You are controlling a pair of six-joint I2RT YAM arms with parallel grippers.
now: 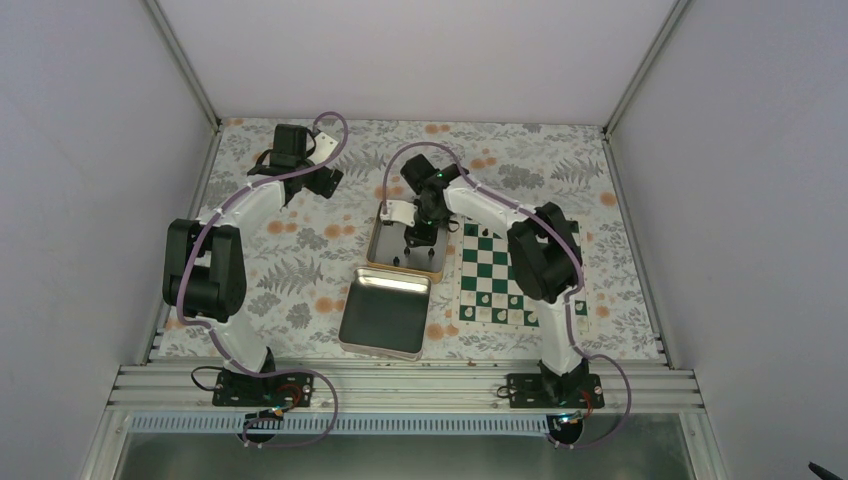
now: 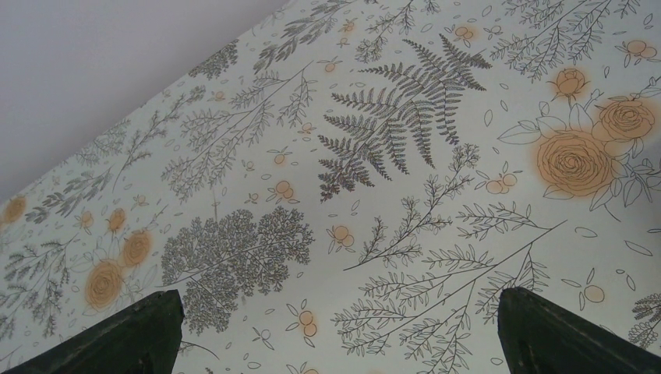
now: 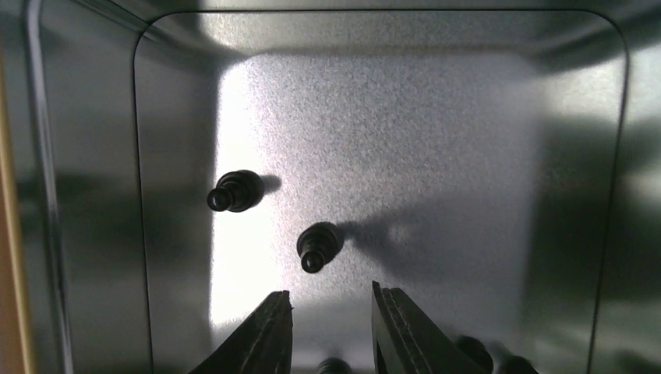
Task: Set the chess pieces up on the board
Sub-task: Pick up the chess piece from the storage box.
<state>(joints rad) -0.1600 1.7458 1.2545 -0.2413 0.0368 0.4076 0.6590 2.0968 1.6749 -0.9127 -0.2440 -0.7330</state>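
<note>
The green-and-white board [image 1: 497, 282] lies right of centre, partly under my right arm, with a few tiny pieces on it. My right gripper [image 1: 421, 238] hangs over the open metal tin [image 1: 378, 238]. In the right wrist view it [image 3: 331, 308] is open and empty, just above the tin floor. Two black pawns stand there: one [image 3: 318, 245] just ahead of the fingertips, one [image 3: 234, 190] further left. More dark pieces [image 3: 475, 352] show at the bottom edge. My left gripper [image 1: 325, 180] is open and empty over the floral cloth at the back left; it [image 2: 335, 312] shows wide apart in its wrist view.
A second shiny tin [image 1: 385, 310] lies in front of the first, near the table's front. The floral cloth [image 2: 405, 156] covers the table. Grey walls close in the left, back and right sides.
</note>
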